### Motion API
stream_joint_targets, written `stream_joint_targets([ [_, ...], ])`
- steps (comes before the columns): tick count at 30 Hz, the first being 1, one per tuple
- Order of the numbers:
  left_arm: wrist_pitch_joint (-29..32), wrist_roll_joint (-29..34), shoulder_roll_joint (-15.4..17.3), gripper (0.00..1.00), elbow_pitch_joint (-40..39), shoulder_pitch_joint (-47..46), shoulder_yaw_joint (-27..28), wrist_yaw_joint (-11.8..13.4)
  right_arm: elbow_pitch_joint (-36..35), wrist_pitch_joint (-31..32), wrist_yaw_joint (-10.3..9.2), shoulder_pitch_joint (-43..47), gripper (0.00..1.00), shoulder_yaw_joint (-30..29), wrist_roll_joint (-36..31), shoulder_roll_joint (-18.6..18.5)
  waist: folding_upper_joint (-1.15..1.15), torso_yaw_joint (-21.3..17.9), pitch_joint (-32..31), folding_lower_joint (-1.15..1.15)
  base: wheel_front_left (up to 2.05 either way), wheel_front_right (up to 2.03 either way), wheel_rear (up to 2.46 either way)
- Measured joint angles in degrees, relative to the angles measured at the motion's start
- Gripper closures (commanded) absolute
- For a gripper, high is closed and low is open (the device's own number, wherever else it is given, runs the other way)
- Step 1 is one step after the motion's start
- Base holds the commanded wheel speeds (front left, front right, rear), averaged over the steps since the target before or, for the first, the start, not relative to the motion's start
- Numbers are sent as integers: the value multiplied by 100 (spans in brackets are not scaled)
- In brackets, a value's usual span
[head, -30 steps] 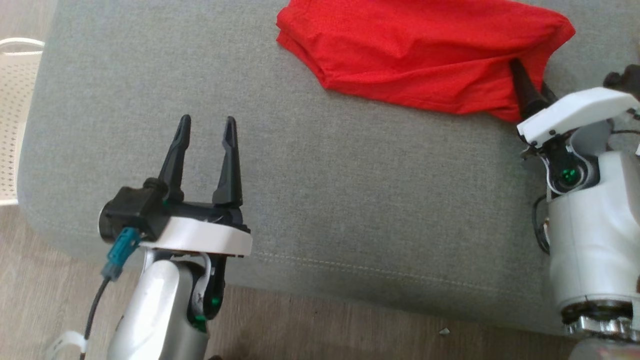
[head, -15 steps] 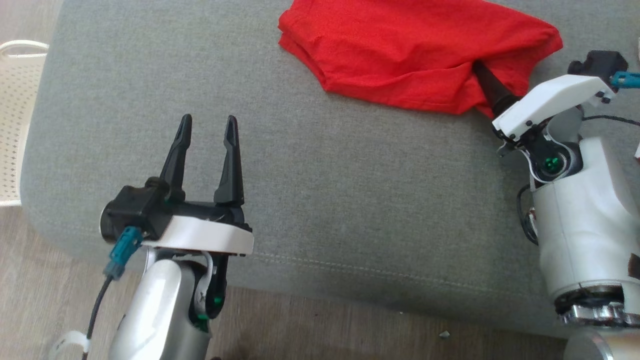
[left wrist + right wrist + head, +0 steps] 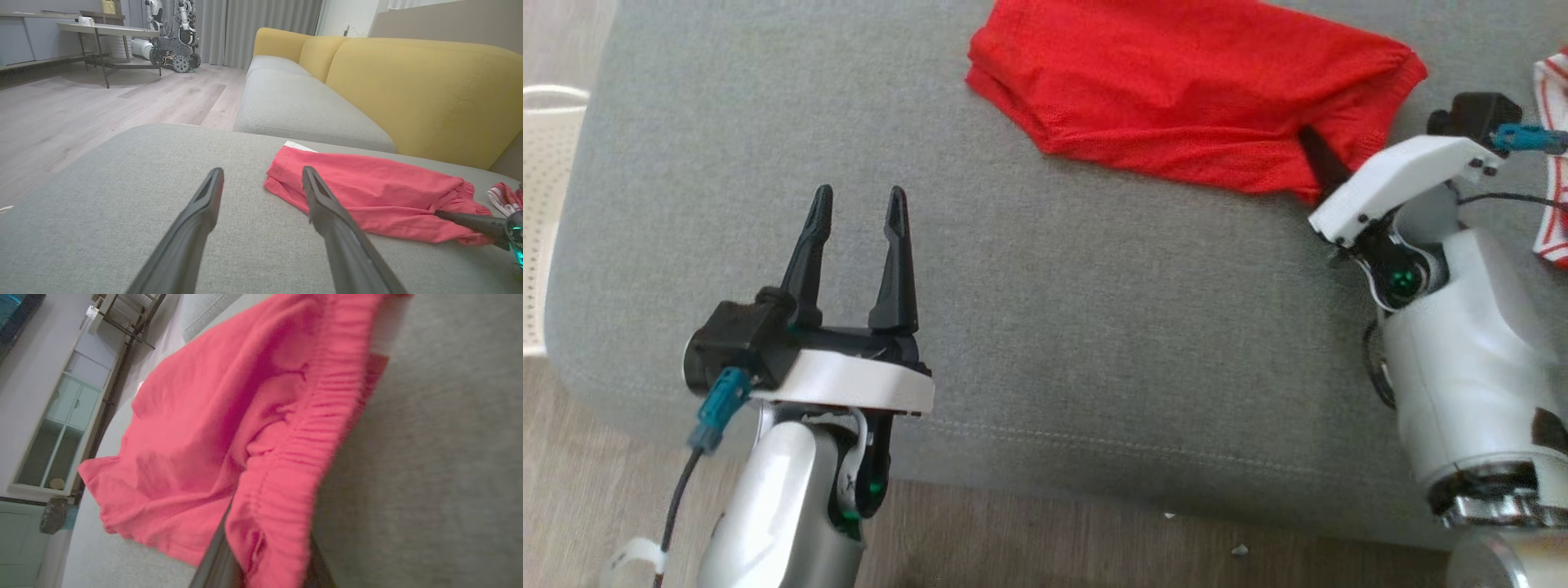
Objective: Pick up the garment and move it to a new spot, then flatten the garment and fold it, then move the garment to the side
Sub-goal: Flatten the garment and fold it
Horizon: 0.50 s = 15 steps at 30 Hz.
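On the grey cushion (image 3: 1094, 343), right fingers (image 3: 1323, 163) seemingly pinched the red garment (image 3: 1176, 90) at its waistband; left fingers (image 3: 895, 269) stood apart, empty. A slow, low drag aside would spare its folds.

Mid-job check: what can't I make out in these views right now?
- One right gripper fingertip: buried under the red fabric garment in the head and right wrist views; how many layers the fingers pinch is unclear.
- Red-and-white striped cloth: cut off by the head view's right edge.
- White perforated basket: cut off by its left edge.
- Garment's waistband: blurred close up, right wrist view.
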Motion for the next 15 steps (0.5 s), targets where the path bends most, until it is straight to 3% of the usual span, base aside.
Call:
stream_joint_targets([
  [15, 0, 10, 0, 0, 23, 2, 5, -9, -248, -171, 0, 288, 100, 477, -909, -1168, 0, -218, -187, 0, 0, 0, 0],
])
